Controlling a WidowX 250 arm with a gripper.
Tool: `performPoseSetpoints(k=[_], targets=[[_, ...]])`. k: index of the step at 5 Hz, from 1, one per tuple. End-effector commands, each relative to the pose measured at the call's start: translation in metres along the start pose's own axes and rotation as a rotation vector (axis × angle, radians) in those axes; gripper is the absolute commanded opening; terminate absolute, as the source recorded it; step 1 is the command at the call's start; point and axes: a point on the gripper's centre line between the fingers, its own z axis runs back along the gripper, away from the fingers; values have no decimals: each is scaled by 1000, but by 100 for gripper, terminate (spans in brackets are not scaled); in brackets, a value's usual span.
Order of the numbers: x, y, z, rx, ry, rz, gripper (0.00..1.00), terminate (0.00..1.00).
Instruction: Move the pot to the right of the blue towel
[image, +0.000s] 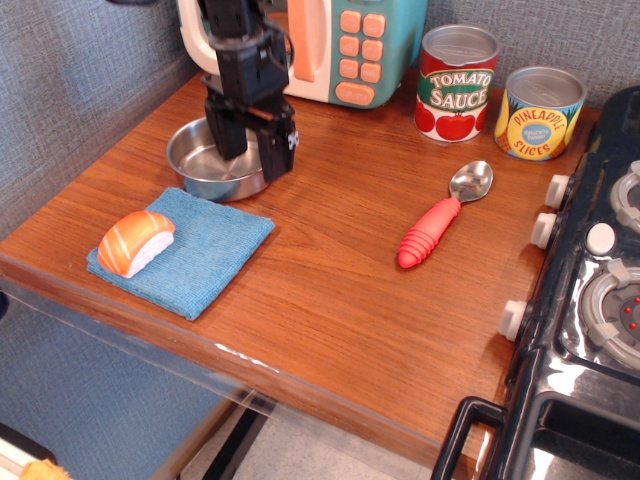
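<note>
The pot (203, 162) is a shallow steel pan on the wooden counter, just behind the blue towel (195, 251). Its wire handle is hidden behind the arm. The towel lies flat near the counter's front left, with a toy salmon sushi (135, 241) on its left part. My gripper (255, 148) hangs over the pot's right rim with its black fingers open. One finger (232, 137) is inside the pot and the other finger (283, 153) is outside the rim. It is not closed on the rim.
A toy microwave (345, 45) stands at the back behind the arm. A tomato sauce can (456, 84) and a pineapple can (538, 113) stand at the back right. A red-handled spoon (440, 219) lies right of centre. A toy stove (590, 300) fills the right edge.
</note>
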Motion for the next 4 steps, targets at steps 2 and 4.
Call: performPoseSetpoints(k=[2,4], targets=[[4,-23,1,68,-22,-56,0,0],[10,-21,20,100,-60,-42,0,0]])
